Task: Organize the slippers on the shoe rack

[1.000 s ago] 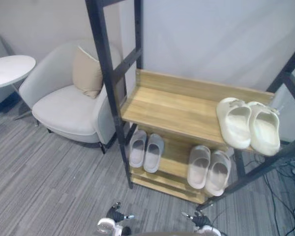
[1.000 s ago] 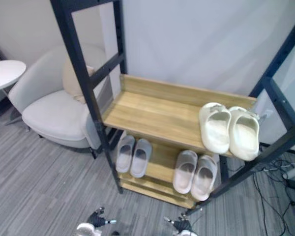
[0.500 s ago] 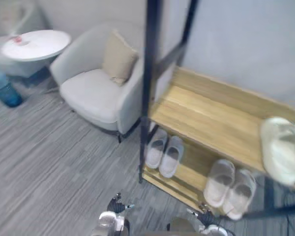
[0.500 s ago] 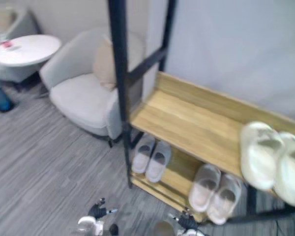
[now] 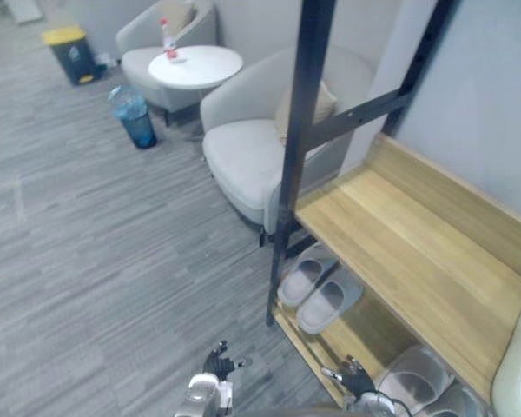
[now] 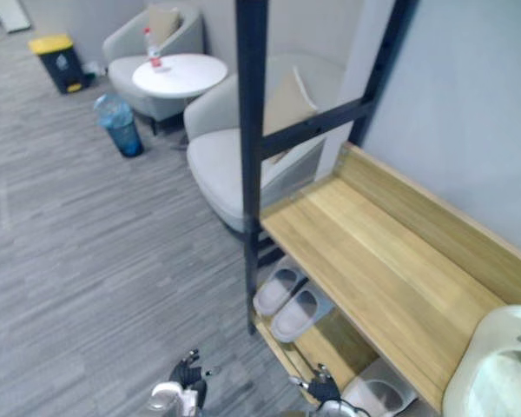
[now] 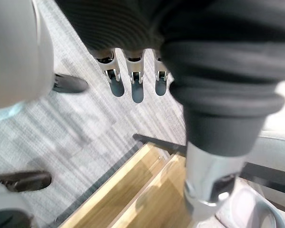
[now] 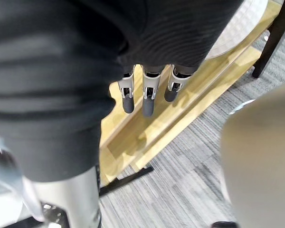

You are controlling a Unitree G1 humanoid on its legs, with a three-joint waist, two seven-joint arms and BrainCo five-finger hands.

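Observation:
The shoe rack has light wooden shelves (image 5: 408,252) in a black frame (image 5: 300,130). On the lower shelf a grey pair of slippers (image 5: 317,287) lies side by side near the left post. A second grey pair (image 5: 417,387) sits further right, cut by the picture's edge. A cream slipper (image 6: 495,369) rests on the upper shelf at the far right. My left hand (image 7: 131,80) hangs with straight fingers over the carpet beside the rack's base and holds nothing. My right hand (image 8: 147,95) hangs the same way in front of the lower shelf's wooden edge (image 8: 180,109), also open.
A pale armchair (image 5: 252,156) with a beige cushion (image 5: 304,109) stands just left of the rack. Behind it are a round white table (image 5: 195,65) with a bottle (image 5: 168,39), a second armchair (image 5: 148,39), a blue container (image 5: 135,117) and a yellow-lidded bin (image 5: 69,52).
The head camera has swung to the left, so the rack now lies at the right and more floor and furniture show. The slippers lie as before.

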